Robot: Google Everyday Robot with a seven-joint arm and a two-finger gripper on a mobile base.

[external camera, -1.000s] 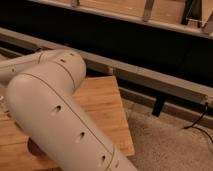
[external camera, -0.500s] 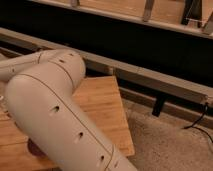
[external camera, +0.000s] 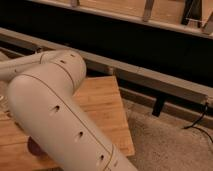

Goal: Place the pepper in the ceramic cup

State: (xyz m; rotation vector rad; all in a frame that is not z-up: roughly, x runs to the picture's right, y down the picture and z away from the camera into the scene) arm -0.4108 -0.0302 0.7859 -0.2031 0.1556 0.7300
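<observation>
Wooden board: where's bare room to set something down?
Bare: the wooden board strip between the robot arm and the board's right edge, down to its near corner. A smaller patch shows lower left, beside a dark maroon rim peeking under the arm. The arm hides the rest. The gripper is not in view.

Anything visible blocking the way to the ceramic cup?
Cannot tell: the white robot arm hides most of the wooden table. Tool and pepper are out of view; only a dark maroon sliver, possibly the cup, shows beneath it.

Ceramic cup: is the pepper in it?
Cannot tell: the arm hides the cup except a maroon sliver; pepper and gripper's jaws are out of view.
</observation>
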